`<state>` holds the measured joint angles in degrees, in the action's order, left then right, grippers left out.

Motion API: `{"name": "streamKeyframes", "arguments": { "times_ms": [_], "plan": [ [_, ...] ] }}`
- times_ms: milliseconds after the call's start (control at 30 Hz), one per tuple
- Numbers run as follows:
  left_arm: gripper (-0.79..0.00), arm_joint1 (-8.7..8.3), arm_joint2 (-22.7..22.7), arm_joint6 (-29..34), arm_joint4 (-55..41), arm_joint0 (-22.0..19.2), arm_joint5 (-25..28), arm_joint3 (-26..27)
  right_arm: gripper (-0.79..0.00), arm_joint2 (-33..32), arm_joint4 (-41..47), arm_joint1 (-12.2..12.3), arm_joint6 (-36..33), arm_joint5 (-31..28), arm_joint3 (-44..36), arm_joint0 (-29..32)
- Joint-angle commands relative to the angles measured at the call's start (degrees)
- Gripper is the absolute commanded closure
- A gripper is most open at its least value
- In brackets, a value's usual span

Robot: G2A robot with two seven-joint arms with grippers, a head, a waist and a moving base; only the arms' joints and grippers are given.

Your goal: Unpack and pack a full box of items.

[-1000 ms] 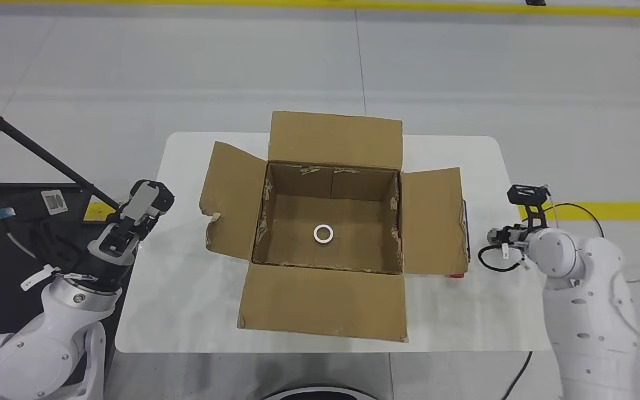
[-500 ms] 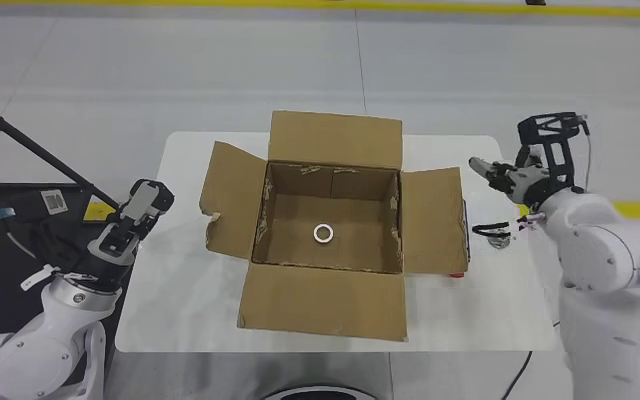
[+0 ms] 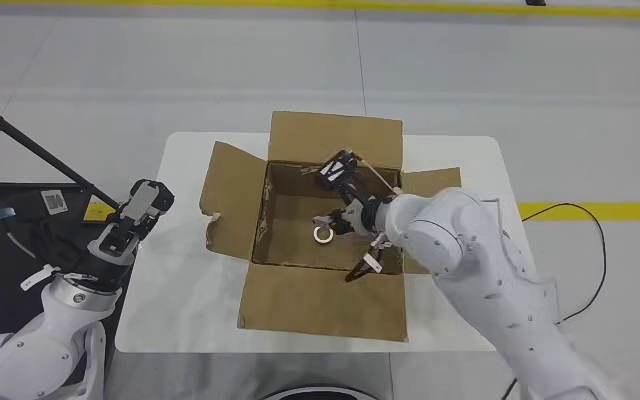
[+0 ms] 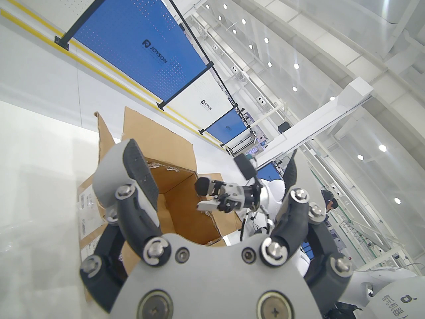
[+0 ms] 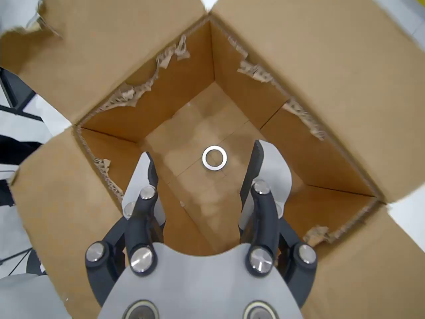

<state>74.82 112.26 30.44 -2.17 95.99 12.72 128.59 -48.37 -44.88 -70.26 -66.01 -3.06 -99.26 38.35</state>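
1. Step in hand: unpacking, by my reading, and near its end, with one item for you to lift out.

2. The box (image 3: 290, 225): brown cardboard, at the centre of the top view, standing on the white table (image 3: 180, 300). All four flaps (image 3: 335, 140) are folded outward, and ragged torn paper runs along the inner rim. Contents: one ring.

3. The ring (image 3: 323, 234): small, white or silvery, lying flat near the middle of the box floor, well apart from every wall.

4. Your right gripper (image 5: 202, 154): it hangs over the box opening, tilted well away from straight down, its fingers spread wide with nothing between them. In its wrist view the ring lies on the floor beyond the gap between the fingertips, closer to one finger than the other. The gripper does not touch the ring.

5. Your left gripper (image 4: 212, 159): also spread wide and carrying nothing, held at the left edge of the top view, beside the table and well apart from the box.

6. Next move, as a judgement: lower the right gripper straight into the box until the fingertips flank the ring, then narrow them across it. The ring is thin and sits flat on cardboard, so you need the tips almost on the floor. Mind the walls and the torn rim on the way down.
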Motion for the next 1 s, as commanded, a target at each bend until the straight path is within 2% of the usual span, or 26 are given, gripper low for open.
{"name": "streamKeyframes", "arguments": {
  "times_ms": [0, 267, 333, 367, 467, 700, 833, 967],
  "plan": [
    [-0.785, 0.0, 0.0, 0.0, 0.0, 0.0, 0.0, 0.0, -0.529, 4.07, -1.26, -1.02, -0.3, 0.69, 4.94, -2.16],
    [-0.785, 0.0, 0.0, 0.0, 0.0, 0.0, 0.0, 0.0, -0.456, 13.39, -2.02, -5.34, 2.52, 2.48, 19.45, -7.71],
    [-0.785, 0.0, 0.0, 0.0, 0.0, 0.0, 0.0, 0.0, -0.44, 14.83, -2.19, -6.37, 3.33, 2.96, 22.58, -8.73],
    [-0.785, 0.0, 0.0, 0.0, 0.0, 0.0, 0.0, 0.0, -0.394, 15.37, -2.07, -6.85, 3.84, 2.95, 24.13, -9.2],
    [-0.785, 0.0, 0.0, 0.0, 0.0, 0.0, 0.0, 0.0, -0.385, 17.09, -2.72, -8.2, 4.39, 3.21, 28.29, -10.55],
    [-0.785, 0.0, 0.0, 0.0, 0.0, 0.0, 0.0, 0.0, -0.36, 19.55, -2.81, -10.82, 4.04, 2.37, 34.52, -12.58],
    [-0.785, 0.0, 0.0, 0.0, 0.0, 0.0, 0.0, 0.0, -0.296, 20.28, -3.1, -11.93, 4.07, 2.2, 36.92, -13.0],
    [-0.785, 0.0, 0.0, 0.0, 0.0, 0.0, 0.0, 0.0, -0.271, 20.5, -2.77, -12.81, 3.78, 1.61, 39.17, -13.2]
  ]
}}
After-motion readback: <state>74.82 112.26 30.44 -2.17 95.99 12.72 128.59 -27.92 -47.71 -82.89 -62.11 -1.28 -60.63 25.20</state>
